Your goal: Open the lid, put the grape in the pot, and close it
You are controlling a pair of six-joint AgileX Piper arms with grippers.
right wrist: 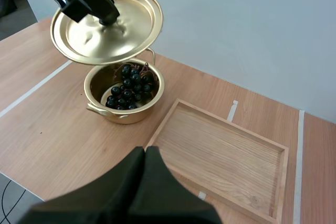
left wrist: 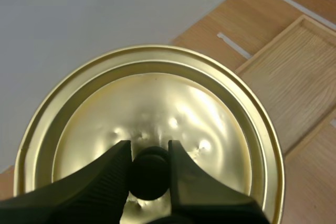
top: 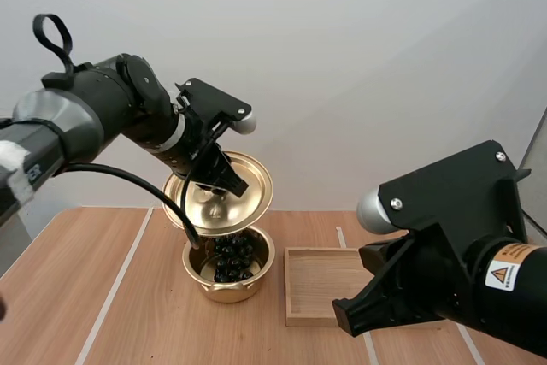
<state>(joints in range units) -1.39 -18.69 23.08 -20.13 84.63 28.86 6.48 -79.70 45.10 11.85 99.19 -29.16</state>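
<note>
The left gripper (left wrist: 148, 151) pinches the lid (left wrist: 157, 98) by its knob (left wrist: 149, 176) and holds it tilted just above the pot (top: 224, 288). The grapes (top: 231, 256) lie inside the pot, left of the tray (right wrist: 220, 153). The right gripper (right wrist: 145, 153), fingers pressed together on nothing, hangs over the tray's near edge.

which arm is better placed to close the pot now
Left. The left claw pinches the knob, holding the lid tilted just above the pot with the grapes inside. The right claw is shut on nothing, near the tray.
</note>
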